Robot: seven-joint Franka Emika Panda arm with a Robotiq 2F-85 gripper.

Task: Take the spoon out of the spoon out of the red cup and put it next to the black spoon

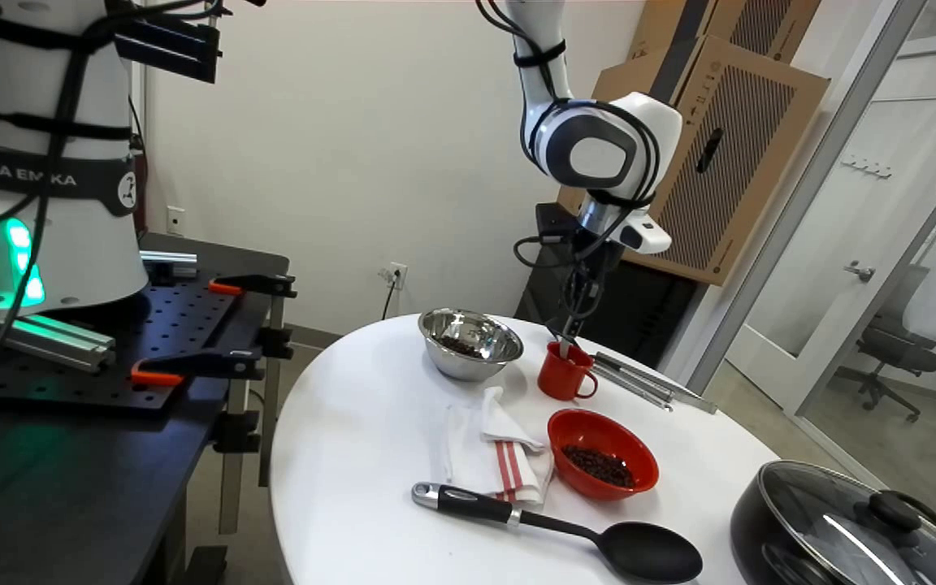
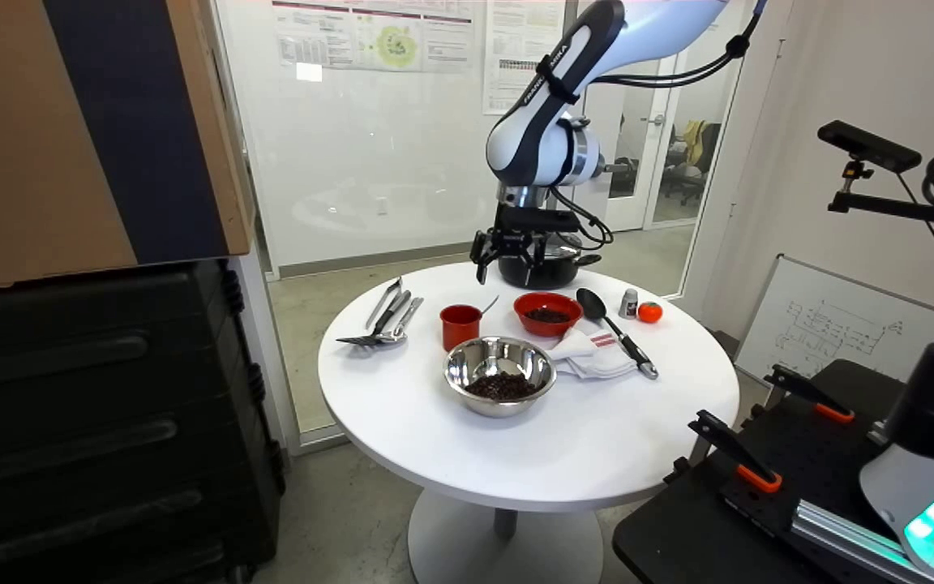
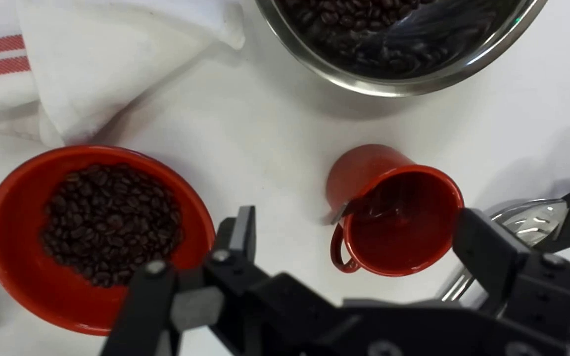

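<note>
Jaws spread wide, gripper (image 2: 505, 272) hangs above table (image 2: 402, 422); spoon (image 2: 490, 305) leaning in red cup (image 2: 460, 334), black spoon (image 1: 559, 526) lying beside towel (image 2: 593, 363).

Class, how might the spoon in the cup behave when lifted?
The spoon looks like shiny metal, so probably stiff and somewhat slippery. Its thin handle suggests it is light. Tilted in the cup, it may swivel when pinched.
</note>
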